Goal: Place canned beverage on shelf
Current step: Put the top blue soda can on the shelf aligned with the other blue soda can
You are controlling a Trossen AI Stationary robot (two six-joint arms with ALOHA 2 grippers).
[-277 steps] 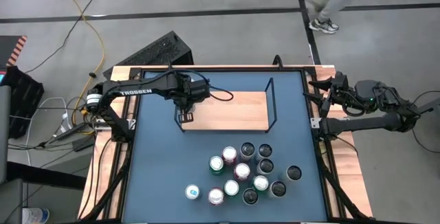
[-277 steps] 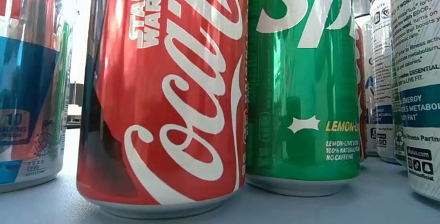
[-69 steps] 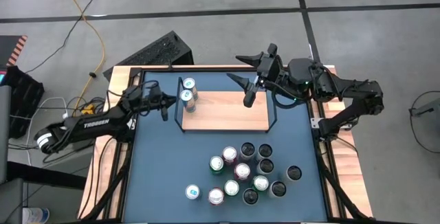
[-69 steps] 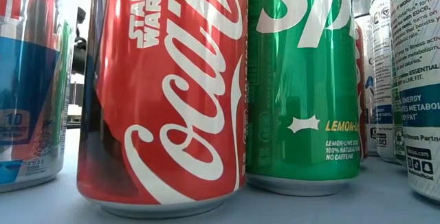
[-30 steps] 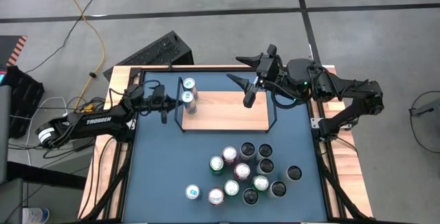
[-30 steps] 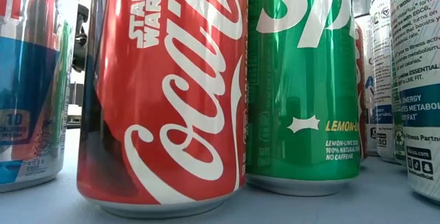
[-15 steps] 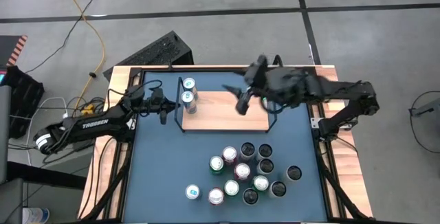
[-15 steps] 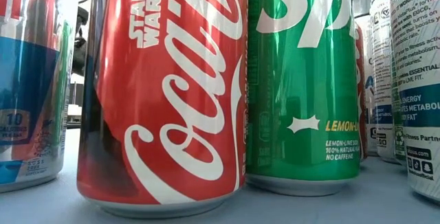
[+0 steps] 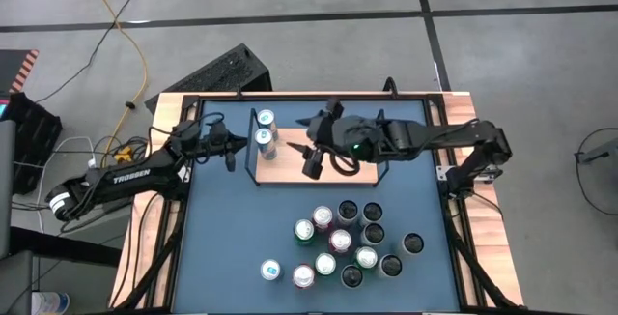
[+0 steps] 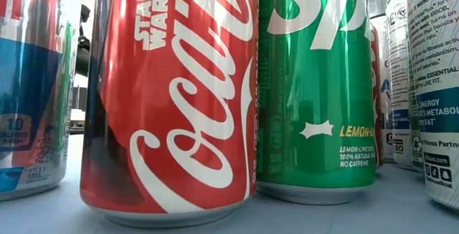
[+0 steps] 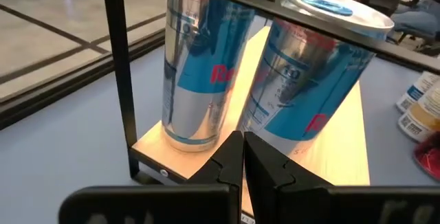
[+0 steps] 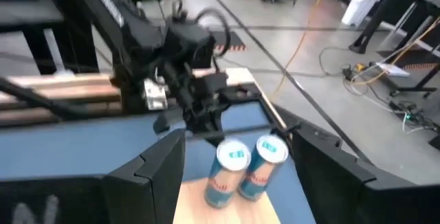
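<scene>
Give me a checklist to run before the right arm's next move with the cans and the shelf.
1. Right gripper open and empty, above the shelf: ok.
2. Left gripper shut, holding nothing, outside the shelf's left rail: ok.
3. Two cans upright at the shelf's left end: ok.
4. Bare board remains to their right: ok.
5. Cluster of cans standing on the blue table, ready for picking: ok.
6. Clearance between the right gripper and the shelved cans: ok.

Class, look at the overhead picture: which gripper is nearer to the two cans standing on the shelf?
Left. The left gripper sits just outside the shelf rail beside the two cans; the right gripper hovers over mid-shelf, slightly farther.
</scene>
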